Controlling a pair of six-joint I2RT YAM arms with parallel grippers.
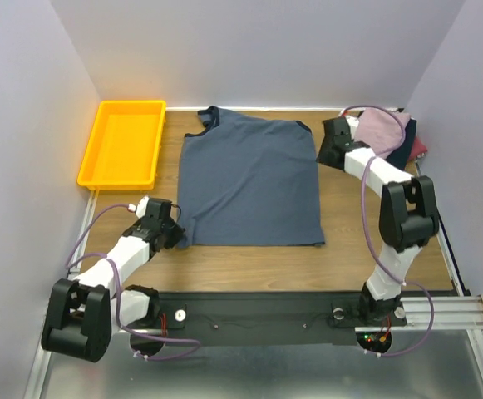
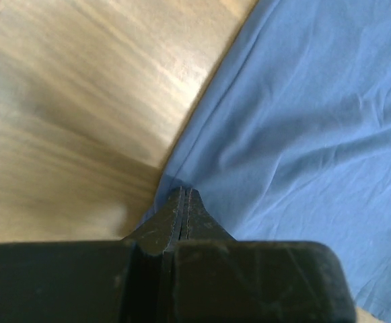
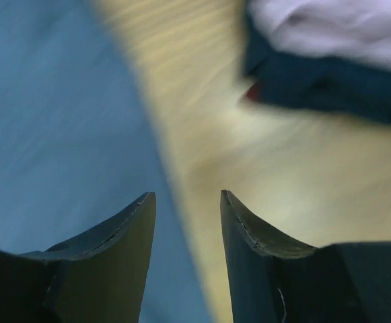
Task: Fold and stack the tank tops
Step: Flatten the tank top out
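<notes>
A slate-blue tank top (image 1: 249, 179) lies spread flat in the middle of the table. At its near left corner my left gripper (image 1: 177, 235) is low on the wood. In the left wrist view this gripper (image 2: 183, 192) is shut, its tips pinching the edge of the blue cloth (image 2: 296, 121), and creases run out from them. My right gripper (image 1: 326, 154) is at the top's far right edge. It (image 3: 185, 195) is open and holds nothing, one finger over the blue cloth (image 3: 47, 114) and the other over bare wood. A mauve-pink tank top (image 1: 381, 125) lies on a navy one (image 1: 405, 151) and a maroon one (image 1: 422, 148) at the back right.
A yellow tray (image 1: 91, 158) sits at the back left, beside the wall. Pale walls close in the table on the left, back and right. The pile of tops (image 3: 316, 84) lies just beyond my right gripper.
</notes>
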